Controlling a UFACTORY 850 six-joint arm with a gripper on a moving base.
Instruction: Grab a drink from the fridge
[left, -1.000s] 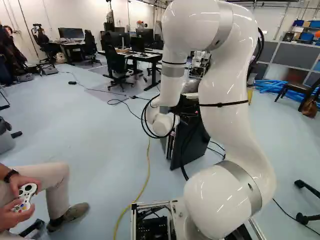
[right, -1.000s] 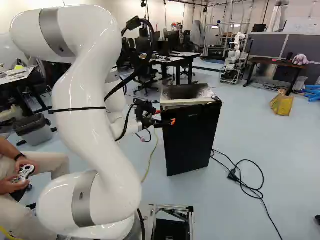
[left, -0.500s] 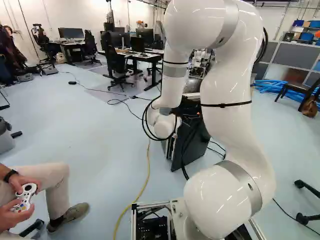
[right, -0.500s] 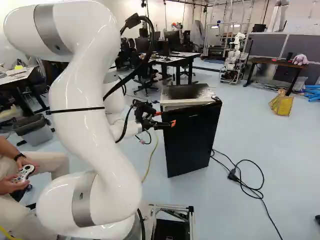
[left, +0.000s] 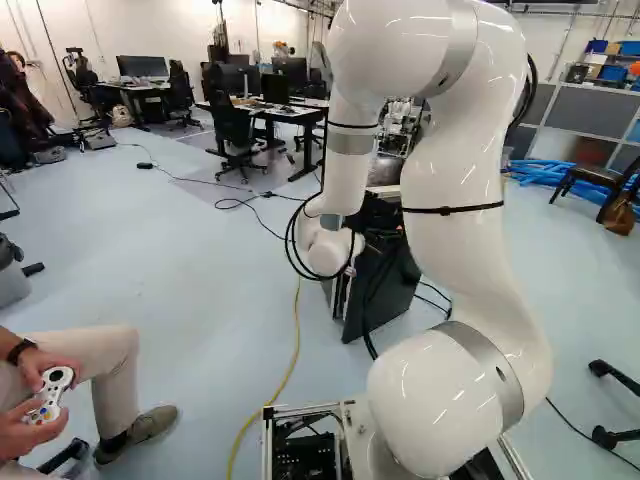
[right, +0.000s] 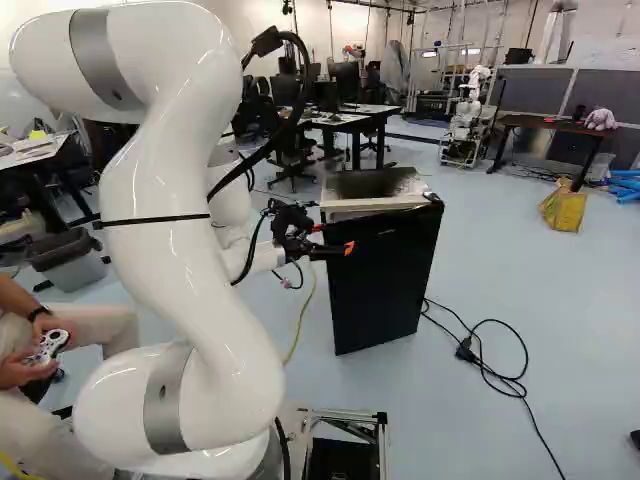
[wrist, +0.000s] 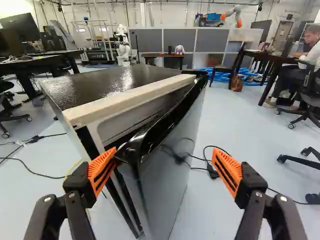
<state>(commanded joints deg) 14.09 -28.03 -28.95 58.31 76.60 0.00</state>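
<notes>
In the right base view my gripper (right: 333, 238) is at the near side of the black fridge (right: 385, 280), by the upper corner of its door. In the wrist view the gripper (wrist: 165, 169) stands wide open. One orange-padded finger (wrist: 102, 170) is at the door's near edge, beside the narrow gap between door and cabinet; whether it touches cannot be told. The other finger (wrist: 227, 172) stands out past the door's glossy front (wrist: 167, 175). The door (wrist: 192, 110) is slightly ajar from the white-rimmed cabinet (wrist: 125, 100). No drink can be seen.
Black cables (right: 490, 350) lie on the floor beside the fridge. A yellow cable (left: 285, 385) runs across the floor. A seated person's hands (left: 35, 400) hold a controller near the base. Another robot (right: 468, 115) stands farther back.
The arm has shifted slightly, bringing the gripper a little sideways against the door's corner in the right base view. The base has stayed put.
</notes>
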